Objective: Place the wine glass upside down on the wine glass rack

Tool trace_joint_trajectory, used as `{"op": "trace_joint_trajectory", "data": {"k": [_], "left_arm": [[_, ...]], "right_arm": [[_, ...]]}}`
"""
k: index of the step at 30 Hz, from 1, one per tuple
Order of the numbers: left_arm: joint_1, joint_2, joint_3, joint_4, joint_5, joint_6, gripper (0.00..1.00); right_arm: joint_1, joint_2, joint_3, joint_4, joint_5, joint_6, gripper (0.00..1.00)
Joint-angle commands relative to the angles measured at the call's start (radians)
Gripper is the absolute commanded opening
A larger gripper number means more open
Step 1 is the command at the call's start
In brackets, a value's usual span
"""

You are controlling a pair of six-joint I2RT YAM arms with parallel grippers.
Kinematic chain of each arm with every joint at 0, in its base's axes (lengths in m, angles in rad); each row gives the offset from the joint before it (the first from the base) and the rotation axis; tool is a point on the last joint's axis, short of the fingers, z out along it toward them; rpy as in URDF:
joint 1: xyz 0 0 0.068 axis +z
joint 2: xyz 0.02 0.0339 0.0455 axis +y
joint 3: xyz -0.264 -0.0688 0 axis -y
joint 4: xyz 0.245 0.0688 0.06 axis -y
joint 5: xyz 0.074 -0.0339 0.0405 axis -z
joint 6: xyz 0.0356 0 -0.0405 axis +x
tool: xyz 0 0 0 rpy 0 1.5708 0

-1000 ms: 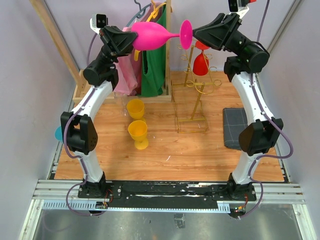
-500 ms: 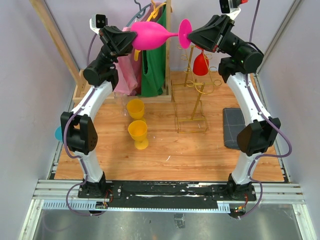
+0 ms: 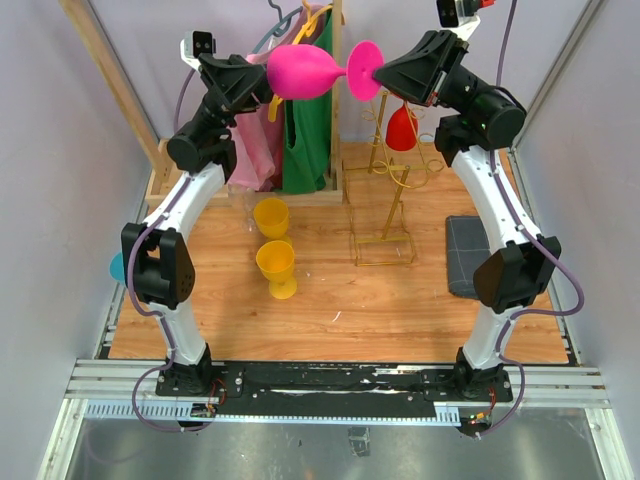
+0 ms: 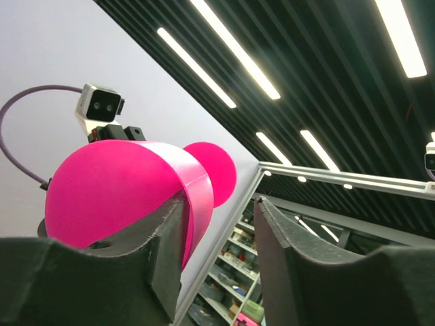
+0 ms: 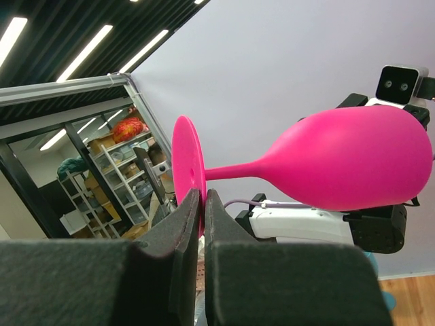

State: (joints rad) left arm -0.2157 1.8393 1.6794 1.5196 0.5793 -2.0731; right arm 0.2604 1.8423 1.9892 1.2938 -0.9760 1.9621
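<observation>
Top external view: wine glass (image 3: 303,72) is lying horizontal, high above table (image 3: 330,300), long axis running L–R, bowl toward left gripper (image 3: 262,85), foot toward right gripper (image 3: 378,72). R jaws are pinching the foot disc. L jaws are standing apart, one finger touching bowl rim. Wine glass rack (image 3: 386,200) is standing below the foot, slightly R, so R arm is nearer. No legible writing or brands.

Sideways wine glass (image 3: 305,72) above table (image 3: 330,310), wine glass rack (image 3: 394,213) right of centre, cups (image 3: 275,262) left of it.
</observation>
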Motion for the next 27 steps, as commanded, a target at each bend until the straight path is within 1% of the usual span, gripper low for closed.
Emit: {"op": "trace_joint_trajectory", "data": {"k": [1,2,3,11,19,27], "left_arm": [[0.005,-0.038,-0.002,0.265,0.031,-0.046,0.51],[0.007,-0.040,-0.006,0.264,0.040,-0.042,0.56],[0.009,-0.043,-0.013,0.265,0.046,-0.039,0.57],[0.056,-0.078,-0.081,0.263,0.071,-0.023,0.58],[0.078,-0.104,-0.131,0.263,0.099,-0.005,0.57],[0.080,-0.116,-0.131,0.263,0.118,0.002,0.57]], "right_arm": [[0.003,-0.022,0.025,0.058,0.009,-0.007,0.01],[0.000,-0.026,0.023,0.061,0.010,-0.005,0.01],[-0.006,-0.030,0.021,0.062,0.013,-0.005,0.01],[-0.079,-0.074,-0.022,0.061,0.044,-0.005,0.01],[-0.235,-0.141,-0.103,0.024,0.078,-0.023,0.01],[-0.412,-0.195,-0.194,-0.087,0.055,-0.115,0.01]]}}
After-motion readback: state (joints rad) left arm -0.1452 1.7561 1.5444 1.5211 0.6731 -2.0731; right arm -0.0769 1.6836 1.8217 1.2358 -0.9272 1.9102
